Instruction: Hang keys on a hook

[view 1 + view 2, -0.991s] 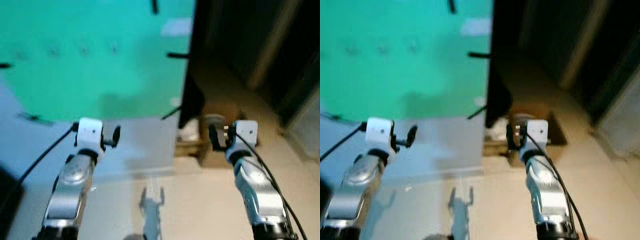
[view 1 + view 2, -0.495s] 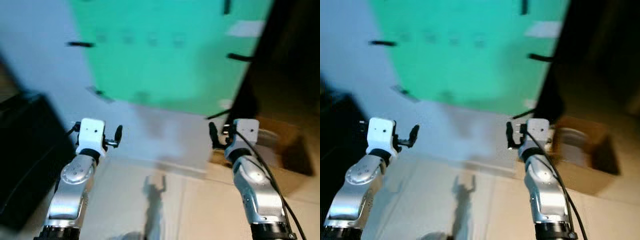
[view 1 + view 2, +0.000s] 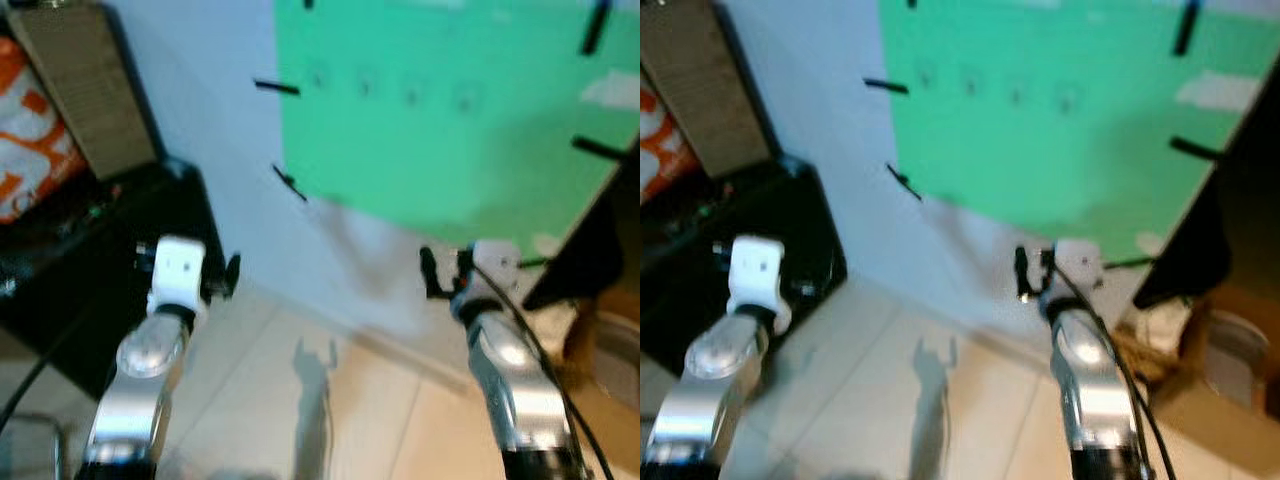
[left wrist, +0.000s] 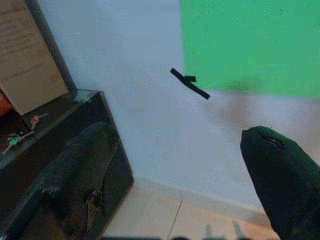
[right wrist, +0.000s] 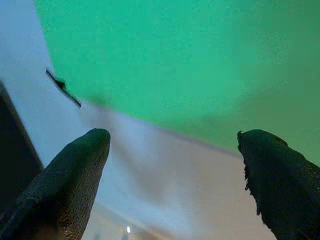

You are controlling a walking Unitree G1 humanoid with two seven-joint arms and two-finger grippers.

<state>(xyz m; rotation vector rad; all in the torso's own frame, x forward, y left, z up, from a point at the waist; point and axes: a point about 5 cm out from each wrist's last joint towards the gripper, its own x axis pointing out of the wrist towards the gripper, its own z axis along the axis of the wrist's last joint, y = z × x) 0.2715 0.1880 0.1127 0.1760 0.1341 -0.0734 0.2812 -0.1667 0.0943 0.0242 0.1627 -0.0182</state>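
Facing green board (image 3: 450,110), keys (image 4: 20,132) on black cabinet (image 4: 60,145)

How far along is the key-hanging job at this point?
Nothing looks done yet. The keys lie on the black cabinet by the wall. Both the left hand and right hand are open and empty, raised before the green board. Left: pick up the keys and hang them on a hook.

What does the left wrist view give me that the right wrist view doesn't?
Left wrist: keys lying on the black cabinet, a cardboard sheet leaning behind them. Right wrist: the green sheet closer, across most of the frame. Both: white wall, green sheet, a black tape strip; left tool and right tool open.
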